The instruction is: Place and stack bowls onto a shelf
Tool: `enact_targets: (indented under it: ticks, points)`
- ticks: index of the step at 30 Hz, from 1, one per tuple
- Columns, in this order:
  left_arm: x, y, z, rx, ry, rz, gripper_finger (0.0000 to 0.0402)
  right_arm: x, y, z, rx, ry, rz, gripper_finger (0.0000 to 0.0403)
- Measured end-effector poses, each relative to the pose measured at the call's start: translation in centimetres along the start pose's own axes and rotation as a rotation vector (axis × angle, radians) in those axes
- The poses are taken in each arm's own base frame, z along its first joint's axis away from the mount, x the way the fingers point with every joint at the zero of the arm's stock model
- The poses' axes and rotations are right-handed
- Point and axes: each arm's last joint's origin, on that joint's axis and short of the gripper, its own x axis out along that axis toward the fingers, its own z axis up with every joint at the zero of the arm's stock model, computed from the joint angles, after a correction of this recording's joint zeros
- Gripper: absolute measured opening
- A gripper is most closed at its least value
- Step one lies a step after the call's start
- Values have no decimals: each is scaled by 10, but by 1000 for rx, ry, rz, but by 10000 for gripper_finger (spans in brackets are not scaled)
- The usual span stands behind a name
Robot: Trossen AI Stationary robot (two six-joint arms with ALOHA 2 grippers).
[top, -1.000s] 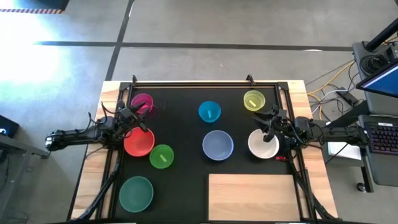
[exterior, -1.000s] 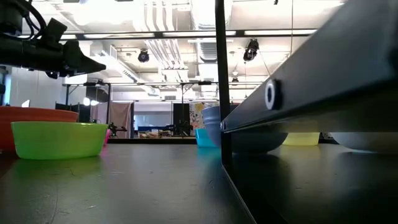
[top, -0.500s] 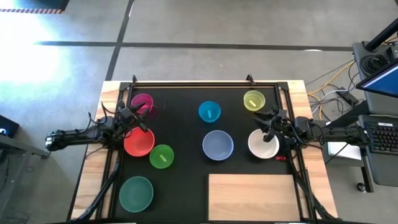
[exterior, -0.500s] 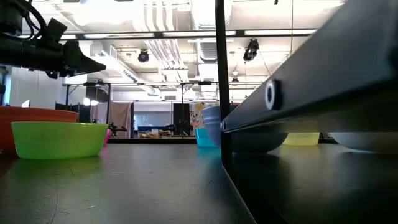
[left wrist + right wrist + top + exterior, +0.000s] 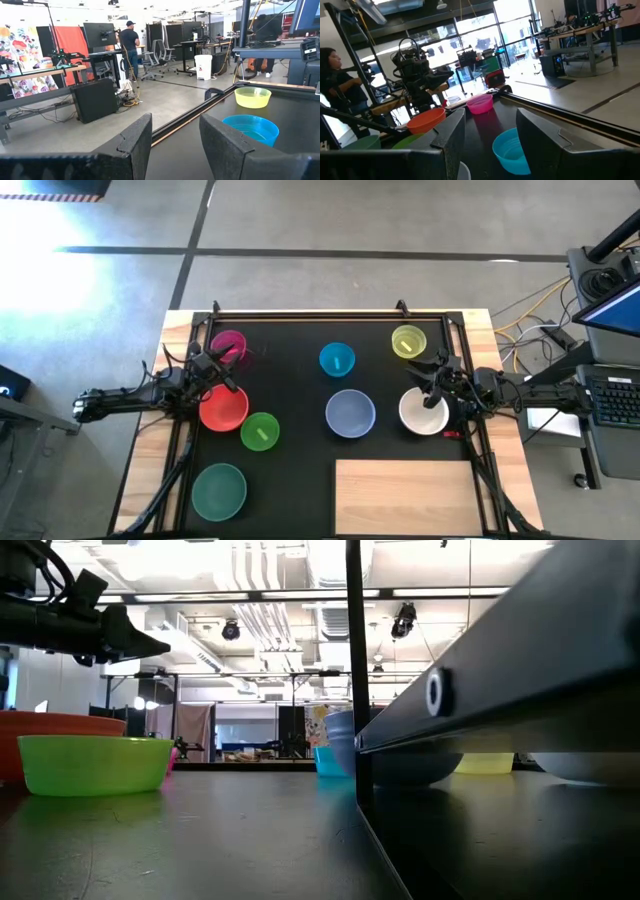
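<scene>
Left gripper (image 5: pixel 222 372) open above the red bowl (image 5: pixel 224 409) — right gripper (image 5: pixel 430 380) open over the white bowl (image 5: pixel 423 413)

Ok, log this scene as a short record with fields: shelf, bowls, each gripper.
shelf: wooden board at the mat's near right corner, no bowls on it
bowls: eight, all apart on the black mat, none stacked
left gripper: above the red bowl, jaws open
right gripper: above the white bowl, jaws open

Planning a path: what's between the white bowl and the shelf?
Nothing: only bare black mat between the white bowl and the shelf, seen in the high view.
</scene>
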Motion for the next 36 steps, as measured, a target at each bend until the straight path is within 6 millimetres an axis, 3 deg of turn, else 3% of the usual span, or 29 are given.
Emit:
enact_targets:
  ticks: [36]
  points:
    - [0,0,2,-12,-14,2,149,0,0,0,0,0,0,166]
